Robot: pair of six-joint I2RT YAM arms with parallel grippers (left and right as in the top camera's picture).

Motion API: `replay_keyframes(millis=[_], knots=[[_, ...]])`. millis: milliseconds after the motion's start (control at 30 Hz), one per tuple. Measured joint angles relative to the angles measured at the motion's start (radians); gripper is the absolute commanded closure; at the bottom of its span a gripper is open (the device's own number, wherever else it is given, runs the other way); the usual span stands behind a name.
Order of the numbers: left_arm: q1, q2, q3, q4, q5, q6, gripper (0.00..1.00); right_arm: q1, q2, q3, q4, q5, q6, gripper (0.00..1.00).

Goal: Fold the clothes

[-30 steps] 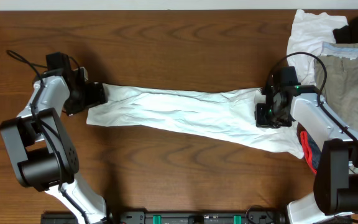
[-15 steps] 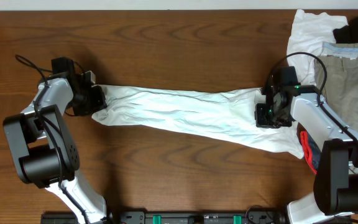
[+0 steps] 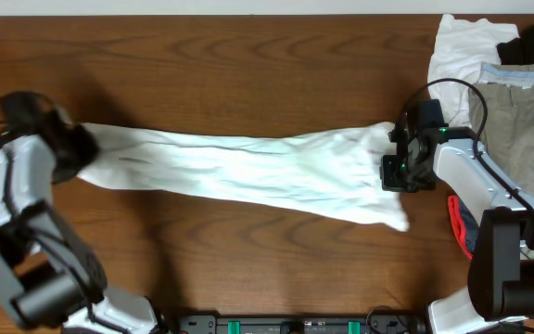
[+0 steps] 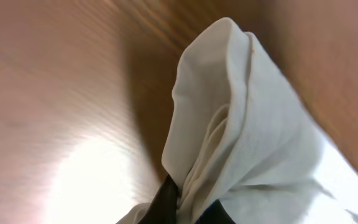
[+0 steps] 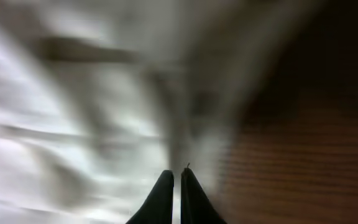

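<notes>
The white garment (image 3: 248, 172) was held stretched across the tabletop (image 3: 248, 65), its left end pinched in the closed left gripper (image 4: 189, 204) and its right end lying loose by the closed right gripper (image 5: 175, 182).

The overhead camera looked straight down from well above on the dark brown wooden counter (image 3: 248, 74), taking in the whole long wrinkled white cloth garment (image 3: 248, 172) stretched left to right. The left wrist camera sat very close behind the left jaws, facing along them at the garment's bunched end (image 4: 241, 124) over blurred counter. The right wrist camera, equally near, looked past its closed black fingertips (image 5: 162, 193) onto blurred cloth and counter. Each wrist view shared one garment end with the overhead.
</notes>
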Motion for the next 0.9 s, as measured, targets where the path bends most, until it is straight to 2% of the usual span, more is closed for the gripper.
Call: replay_keyframes(millis=[100, 267, 433, 733, 900], knots=[[0.014, -0.050, 0.003, 0.007, 0.000, -0.013, 0.95, 0.000, 0.000, 0.000, 0.000, 0.000, 0.000, 0.95], [-0.043, -0.071, 0.003, -0.003, 0.000, -0.009, 0.94, 0.000, 0.000, 0.000, -0.002, 0.000, 0.000, 0.95], [-0.175, -0.090, 0.003, -0.041, -0.018, 0.035, 0.94, 0.000, 0.000, 0.000, -0.003, 0.000, 0.000, 0.99], [-0.461, -0.107, 0.003, -0.080, -0.115, 0.077, 0.94, 0.000, 0.000, 0.000, -0.002, 0.000, 0.001, 0.98], [-0.532, -0.107, 0.003, -0.089, -0.184, 0.081, 0.94, 0.000, 0.000, 0.000, -0.002, 0.000, 0.001, 0.98]])
